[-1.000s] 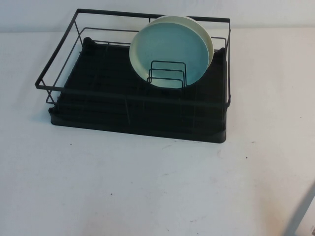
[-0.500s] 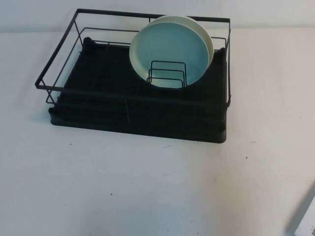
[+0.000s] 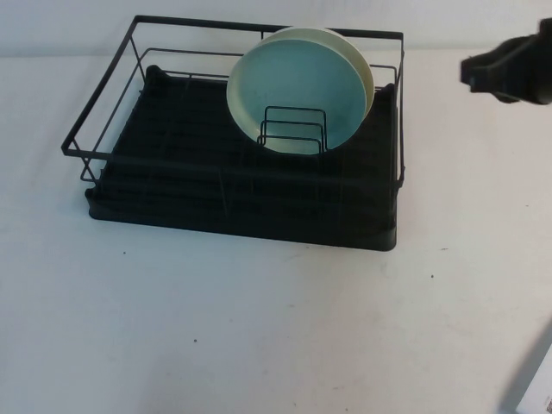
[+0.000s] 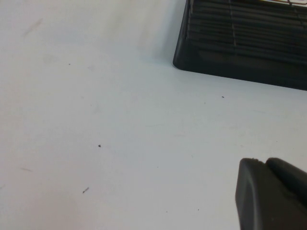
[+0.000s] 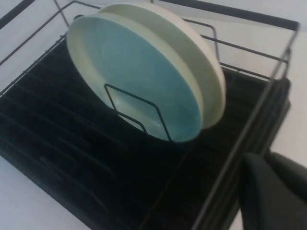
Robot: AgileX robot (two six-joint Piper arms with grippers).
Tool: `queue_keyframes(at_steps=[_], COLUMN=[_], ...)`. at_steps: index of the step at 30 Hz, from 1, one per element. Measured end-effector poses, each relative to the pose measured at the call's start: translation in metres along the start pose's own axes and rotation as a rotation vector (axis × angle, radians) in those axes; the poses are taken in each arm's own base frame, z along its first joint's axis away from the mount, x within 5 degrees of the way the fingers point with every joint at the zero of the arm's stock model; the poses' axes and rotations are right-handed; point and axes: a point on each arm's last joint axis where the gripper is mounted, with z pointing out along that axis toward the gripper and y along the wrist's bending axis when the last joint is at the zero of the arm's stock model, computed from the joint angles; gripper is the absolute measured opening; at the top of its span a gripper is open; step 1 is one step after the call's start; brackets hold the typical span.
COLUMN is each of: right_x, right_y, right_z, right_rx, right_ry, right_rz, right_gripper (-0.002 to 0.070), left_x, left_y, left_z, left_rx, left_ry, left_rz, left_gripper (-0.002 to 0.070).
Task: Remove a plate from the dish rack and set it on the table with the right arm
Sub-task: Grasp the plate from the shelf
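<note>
The light teal plate (image 3: 297, 90) stands on edge between the wire dividers at the back right of the black dish rack (image 3: 95, 155), leaning on a cream-white plate (image 3: 368, 73) behind it. My right gripper (image 3: 473, 73) hangs in the air to the right of the rack, apart from the plates and empty. In the right wrist view the teal plate (image 5: 139, 81) fills the middle, and the gripper (image 5: 266, 160) shows with its fingers together beside the rack's side wire. My left gripper (image 4: 264, 163) is shut and empty over the white table (image 4: 120, 120), out of the high view.
The rack's front corner (image 4: 240, 48) shows in the left wrist view. A broad stretch of white table (image 3: 259, 328) lies in front of the rack. A silver-grey part (image 3: 533, 379) sits at the lower right edge of the high view.
My right gripper has come into the high view at the upper right, beside the rack. The plates and the rack have not moved.
</note>
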Motion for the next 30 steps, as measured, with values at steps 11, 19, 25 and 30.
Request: queue_keyframes(at_steps=[11,19,25,30], right_x=[-0.031,-0.036,-0.041,-0.034], right_y=[0.026,0.028,0.026,0.026], right_z=[0.085,0.126,0.137,0.149], right_rx=[-0.136,-0.160,-0.165,-0.180], right_ry=[0.004,-0.001,-0.014,0.003], right_rz=[-0.200,-0.270,-0.304,-0.394], right_gripper=[-0.0019,0.0057,0.0223,0.0272], left_x=[0.000,0.000,0.000,0.000], left_y=[0.000,0.000,0.000,0.000], left_z=[0.000,0.000,0.000,0.000], left_rx=[0.000,0.000,0.000,0.000], left_ry=[0.000,0.000,0.000,0.000], left_rz=[0.000,0.000,0.000,0.000], left_gripper=[-0.0006,-0.0006,-0.0006,-0.0006])
